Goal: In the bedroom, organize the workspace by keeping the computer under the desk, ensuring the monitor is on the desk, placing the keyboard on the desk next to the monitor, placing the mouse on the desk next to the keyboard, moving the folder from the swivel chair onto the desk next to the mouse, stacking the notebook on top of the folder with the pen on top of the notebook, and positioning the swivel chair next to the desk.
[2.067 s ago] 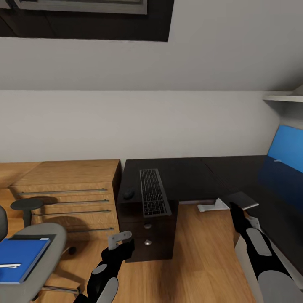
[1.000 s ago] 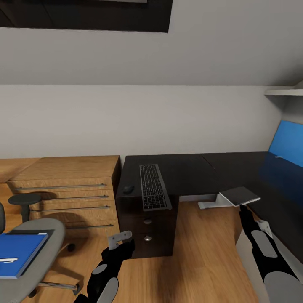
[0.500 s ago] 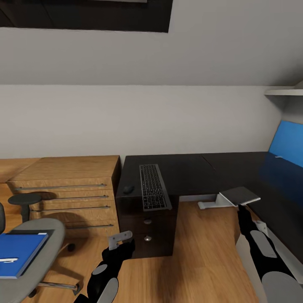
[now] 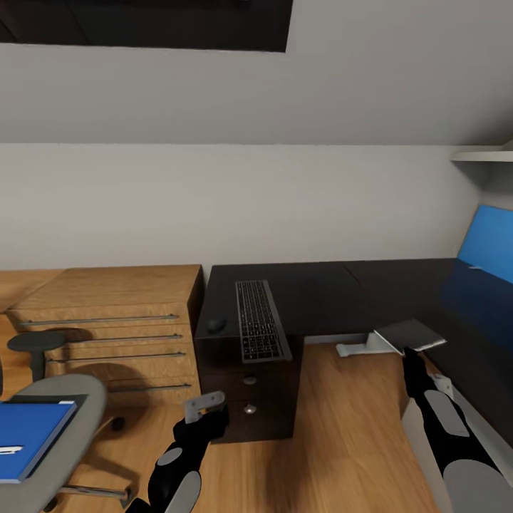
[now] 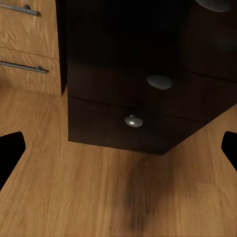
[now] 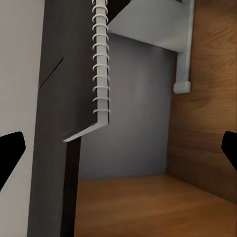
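The black desk [image 4: 320,292] carries the keyboard [image 4: 260,328] with the small black mouse [image 4: 216,325] just left of it. A grey spiral notebook [image 4: 410,335] overhangs the desk's inner edge. My right gripper [image 4: 410,358] sits just under its near edge, open, and the right wrist view has the notebook [image 6: 98,64] edge-on ahead of the gripper [image 6: 118,153]. The blue folder [image 4: 28,434] lies on the swivel chair [image 4: 75,402] with the pen [image 4: 8,450] on it. My left gripper [image 4: 206,412] is open, facing the drawer pedestal [image 5: 128,133].
A wooden dresser [image 4: 107,328] stands left of the desk, behind the chair's armrest [image 4: 32,343]. A pale grey-white piece [image 4: 356,348] pokes out under the desk edge. A blue wall panel [image 4: 488,249] and a shelf [image 4: 484,155] are at right. Wood floor [image 4: 342,427] lies between my arms.
The whole view has shifted a little as the camera moved. My right gripper has gone from the notebook's left corner to just under its near edge. The left arm holds its pose.
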Motion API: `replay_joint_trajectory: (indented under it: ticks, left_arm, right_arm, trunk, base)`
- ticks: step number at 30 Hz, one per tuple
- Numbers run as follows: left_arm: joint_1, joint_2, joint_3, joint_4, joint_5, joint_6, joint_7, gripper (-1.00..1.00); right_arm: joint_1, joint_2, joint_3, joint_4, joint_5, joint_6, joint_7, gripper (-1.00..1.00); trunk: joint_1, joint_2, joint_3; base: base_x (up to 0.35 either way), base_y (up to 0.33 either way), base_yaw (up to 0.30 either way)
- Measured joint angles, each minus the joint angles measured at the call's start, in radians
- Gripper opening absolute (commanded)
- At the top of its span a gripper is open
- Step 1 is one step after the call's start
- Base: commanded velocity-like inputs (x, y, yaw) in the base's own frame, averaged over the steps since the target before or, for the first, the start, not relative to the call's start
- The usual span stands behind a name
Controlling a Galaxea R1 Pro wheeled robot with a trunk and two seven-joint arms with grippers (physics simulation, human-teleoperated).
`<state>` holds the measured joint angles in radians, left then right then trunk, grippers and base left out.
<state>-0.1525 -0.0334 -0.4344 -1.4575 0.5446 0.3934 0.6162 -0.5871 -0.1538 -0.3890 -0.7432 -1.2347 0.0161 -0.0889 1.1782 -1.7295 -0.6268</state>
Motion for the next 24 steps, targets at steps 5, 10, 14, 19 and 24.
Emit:
replay_joint_trajectory:
  ticks: [5, 10, 14, 19, 24]
  left_arm:
    - [0.0, 0.001, -0.013, 0.0, -0.001, 0.0, 0.0, 1.0]
    - [0.0, 0.002, -0.036, 0.0, -0.002, 0.0, 0.0, 1.0]
    - [0.0, 0.002, -0.039, 0.0, -0.002, 0.0, 0.001, 1.0]
    - [0.0, 0.002, -0.042, 0.0, -0.002, -0.001, 0.001, 1.0]
    - [0.0, 0.003, -0.043, 0.0, -0.002, 0.0, 0.001, 1.0]
  right_arm:
    - [0.0, -0.001, 0.0, 0.0, 0.0, -0.001, 0.0, 1.0]
    - [0.0, -0.002, 0.0, 0.001, 0.0, -0.001, 0.0, 1.0]
    - [0.0, -0.003, 0.0, 0.001, 0.0, -0.001, -0.001, 1.0]
    - [0.0, -0.004, -0.001, 0.001, 0.0, -0.001, -0.001, 1.0]
    - [0.0, -0.006, -0.001, 0.001, 0.0, -0.001, -0.002, 1.0]
  trunk:
    - [0.0, 0.0, 0.0]
    - [0.0, 0.0, 0.0]
    - [0.0, 0.0, 0.0]
    - [0.0, 0.0, 0.0]
    - [0.0, 0.0, 0.0]
  base:
    - [0.2, 0.0, 0.0]
    - [0.06, 0.0, 0.0]
    - [0.023, 0.0, 0.0]
    - [0.133, 0.0, 0.0]
    - [0.049, 0.0, 0.0]
